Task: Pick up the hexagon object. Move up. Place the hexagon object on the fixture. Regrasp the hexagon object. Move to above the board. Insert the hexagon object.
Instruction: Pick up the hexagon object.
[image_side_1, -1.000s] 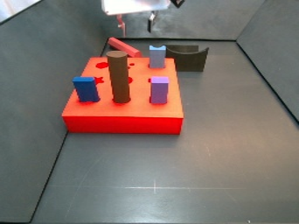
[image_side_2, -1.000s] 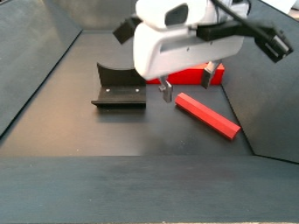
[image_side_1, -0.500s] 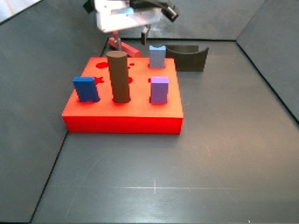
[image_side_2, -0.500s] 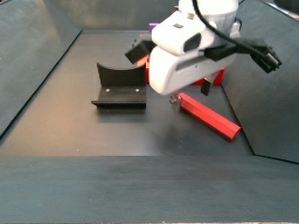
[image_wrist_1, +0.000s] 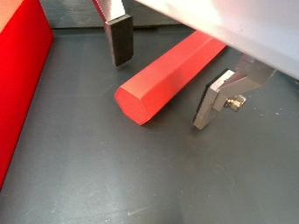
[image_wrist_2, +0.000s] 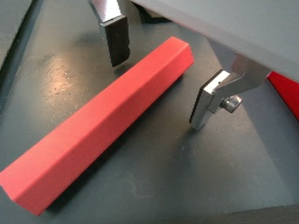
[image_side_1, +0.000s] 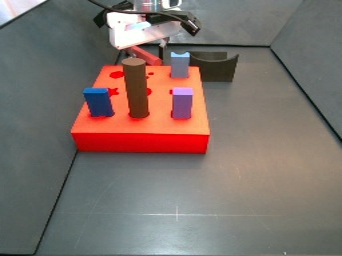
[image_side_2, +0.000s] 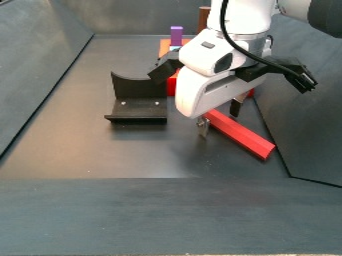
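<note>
The hexagon object (image_wrist_1: 170, 72) is a long salmon-red faceted rod lying flat on the dark floor beside the board (image_side_1: 140, 130). My gripper (image_wrist_1: 167, 74) is open and low over it, one finger on each side with a gap to the rod on both sides. In both wrist views the rod runs between the fingers, and most of its length (image_wrist_2: 103, 124) sticks out past them. A side view shows the gripper (image_side_2: 206, 122) down at the rod's (image_side_2: 246, 138) near end. The fixture (image_side_2: 135, 101) stands apart from it. In a side view the rod is partly hidden behind the gripper (image_side_1: 139, 50).
On the board stand a brown cylinder (image_side_1: 136, 88), a blue block (image_side_1: 96, 101), a purple block (image_side_1: 182, 102) and a grey-blue block (image_side_1: 179, 63). The board's edge (image_wrist_1: 17, 79) lies close beside a finger. Dark side walls enclose the floor.
The gripper has come down from above the floor to the rod and now straddles it. The rod has not moved.
</note>
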